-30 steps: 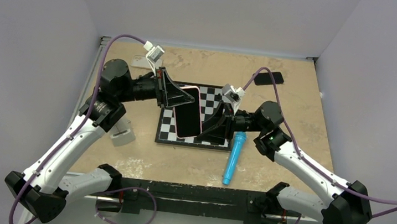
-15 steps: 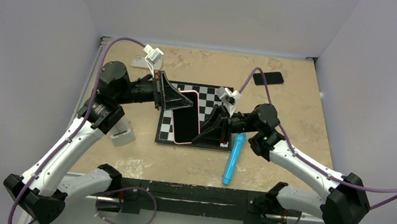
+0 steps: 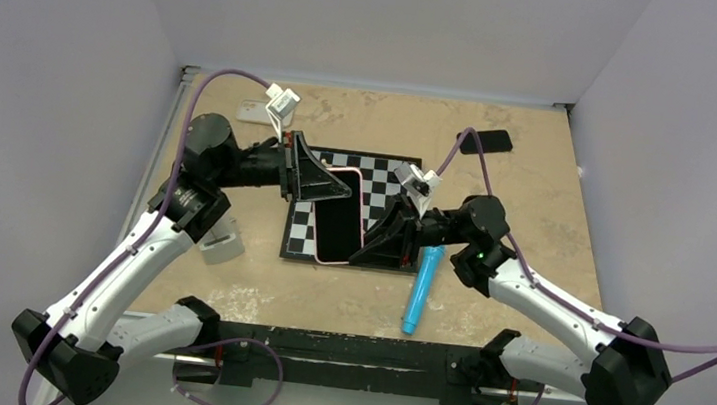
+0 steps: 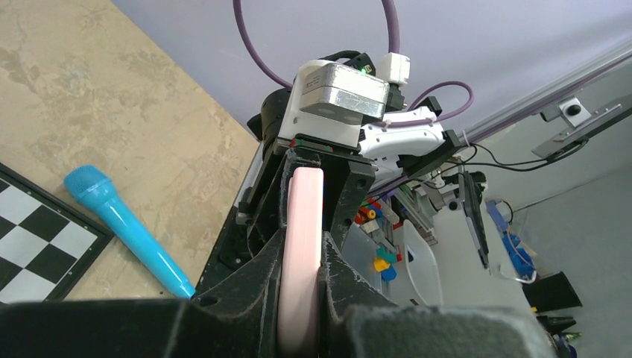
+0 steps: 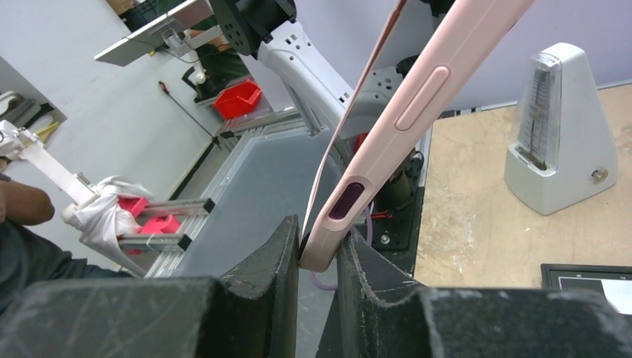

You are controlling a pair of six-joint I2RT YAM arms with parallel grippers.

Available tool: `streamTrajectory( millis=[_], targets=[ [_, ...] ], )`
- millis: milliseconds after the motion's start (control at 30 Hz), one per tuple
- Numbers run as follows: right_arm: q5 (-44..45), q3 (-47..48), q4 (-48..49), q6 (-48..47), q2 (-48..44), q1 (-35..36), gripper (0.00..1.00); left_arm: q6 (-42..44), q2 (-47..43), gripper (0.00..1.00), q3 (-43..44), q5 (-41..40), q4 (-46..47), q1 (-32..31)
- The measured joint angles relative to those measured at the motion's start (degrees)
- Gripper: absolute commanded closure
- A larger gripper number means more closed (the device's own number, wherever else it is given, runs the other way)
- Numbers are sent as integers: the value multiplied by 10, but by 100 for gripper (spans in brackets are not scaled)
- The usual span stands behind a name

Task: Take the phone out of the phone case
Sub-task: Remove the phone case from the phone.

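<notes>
A phone in a pink case (image 3: 340,223) hangs above the checkerboard mat (image 3: 388,170), held between both grippers. My left gripper (image 3: 340,190) is shut on the case's far end. In the left wrist view the pink edge (image 4: 301,224) sits pinched between the jaws of that gripper (image 4: 300,261). My right gripper (image 3: 362,254) is shut on the case's near corner. In the right wrist view the case (image 5: 417,97) runs up and away from that gripper (image 5: 319,247). A thin pink lip stands off from the case body there. The phone's dark screen faces up in the top view.
A blue toy microphone (image 3: 421,290) lies right of the mat, also in the left wrist view (image 4: 127,231). A white metronome (image 3: 220,244) stands left of the mat, also in the right wrist view (image 5: 560,134). A black slab (image 3: 487,141) and a white item (image 3: 252,109) lie at the back.
Both grippers and the cased phone have shifted slightly toward the near edge. The right arm has kept about the same height. The left grip has held; the right gripper has closed from wider open.
</notes>
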Motion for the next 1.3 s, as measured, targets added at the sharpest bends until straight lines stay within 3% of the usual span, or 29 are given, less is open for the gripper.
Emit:
streamTrajectory(
  millis=[267, 433, 633, 733, 833, 1167, 1300],
  targets=[
    [12, -6, -15, -12, -30, 2, 77, -34, 11, 100, -3, 22, 46, -1],
    [13, -6, -17, -21, -30, 3, 71, -33, 11, 100, -3, 22, 42, -1],
    [4, -6, -20, -40, -31, 3, 73, -34, 11, 100, -3, 18, 30, -1],
    [4, -5, -29, -49, -34, 3, 80, -34, 11, 100, -3, 18, 28, -1],
    [3, -5, -35, -54, -34, 3, 100, -33, 10, 100, -3, 18, 26, -1],
    [-21, 26, -91, -112, -34, 3, 100, -67, -5, 100, -17, -15, 11, -1],
    [-49, 71, -171, -158, -34, 2, 100, -136, -6, 100, -46, -14, 78, 2]
  ],
)
